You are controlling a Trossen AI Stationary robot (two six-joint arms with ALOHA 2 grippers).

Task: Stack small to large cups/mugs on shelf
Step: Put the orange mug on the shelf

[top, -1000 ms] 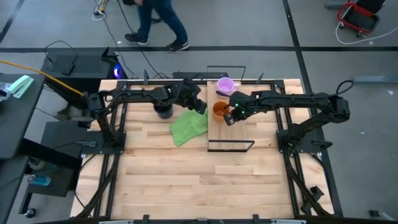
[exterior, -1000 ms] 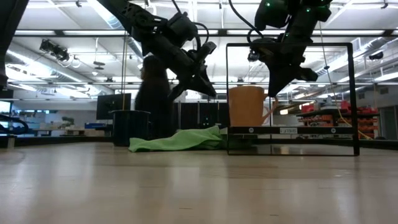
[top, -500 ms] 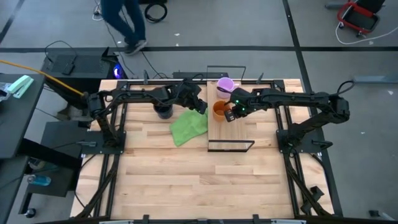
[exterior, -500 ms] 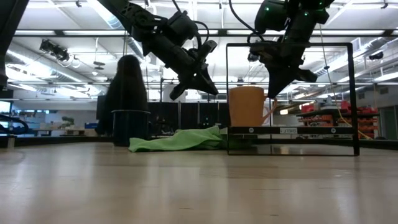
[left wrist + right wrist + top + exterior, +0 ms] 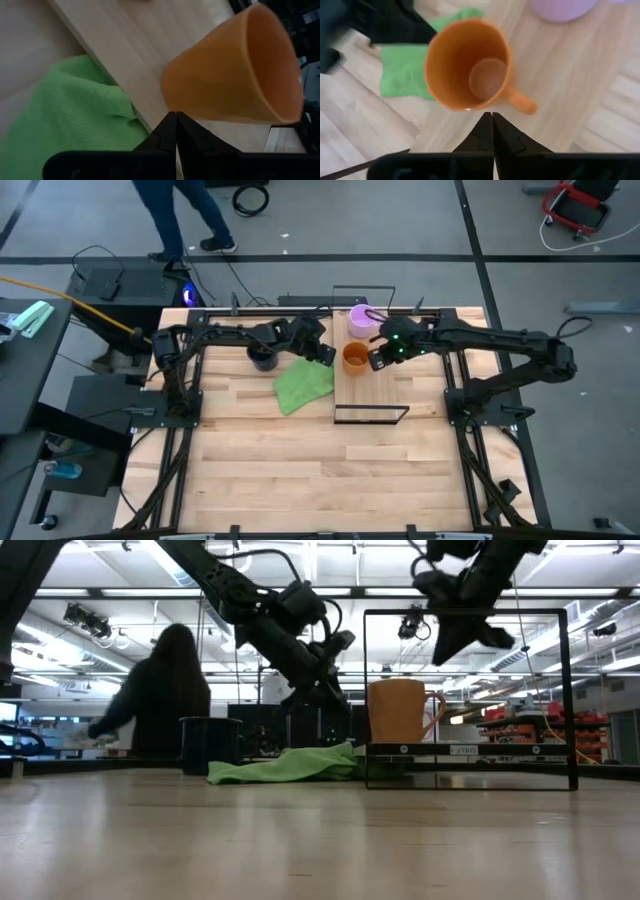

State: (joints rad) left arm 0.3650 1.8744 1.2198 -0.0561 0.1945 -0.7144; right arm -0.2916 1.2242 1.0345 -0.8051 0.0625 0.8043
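The orange mug (image 5: 354, 356) stands upright on the light wooden shelf (image 5: 385, 385), near its left edge, with its handle toward the right. The pale purple mug (image 5: 362, 318) stands on the shelf's far end. The dark navy mug (image 5: 263, 359) stands on the tabletop left of the green cloth (image 5: 303, 385). My left gripper (image 5: 326, 353) is shut and empty, in the air just left of the orange mug (image 5: 235, 70), over the cloth's edge. My right gripper (image 5: 452, 652) is shut and empty, above the orange mug (image 5: 467, 65) near its handle.
The shelf's thin black wire frames rise at its near and far ends. The green cloth (image 5: 290, 764) lies against the shelf's left edge. A person (image 5: 160, 690) stands beyond the table's far edge. The near half of the tabletop (image 5: 330, 470) is bare wood.
My right gripper has gone up, away from the orange mug's handle, and a little toward the far edge. My left gripper has sunk a little toward the cloth. The mugs have stayed where they were. The person behind the table has walked to the left.
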